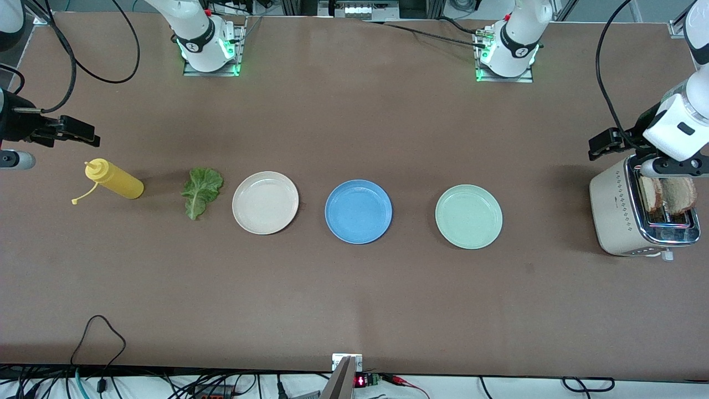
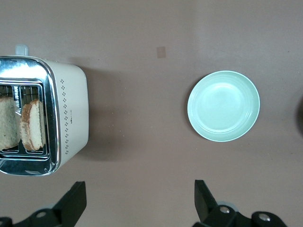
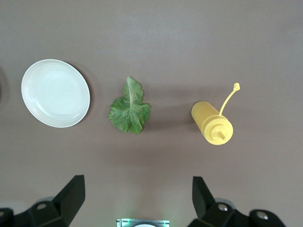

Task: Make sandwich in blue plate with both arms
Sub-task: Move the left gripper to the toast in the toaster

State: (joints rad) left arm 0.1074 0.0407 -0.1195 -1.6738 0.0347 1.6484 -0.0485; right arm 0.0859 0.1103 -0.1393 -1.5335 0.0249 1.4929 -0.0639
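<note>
The blue plate point(image 1: 358, 211) sits empty mid-table between a cream plate point(image 1: 265, 202) and a pale green plate point(image 1: 468, 216). Two bread slices point(image 1: 667, 194) stand in the toaster point(image 1: 615, 213) at the left arm's end; they also show in the left wrist view point(image 2: 32, 125). A lettuce leaf point(image 1: 201, 191) lies beside the cream plate and shows in the right wrist view point(image 3: 129, 109). My left gripper point(image 1: 637, 145) hangs open and empty, high over bare table beside the toaster point(image 2: 66, 113). My right gripper point(image 1: 41, 133) hangs open and empty, high over bare table near the lettuce.
A yellow squeeze bottle point(image 1: 113, 178) stands upright, cap off on its tether, beside the lettuce at the right arm's end; it also shows in the right wrist view point(image 3: 213, 124). The green plate point(image 2: 223, 106) and cream plate point(image 3: 55, 92) are empty.
</note>
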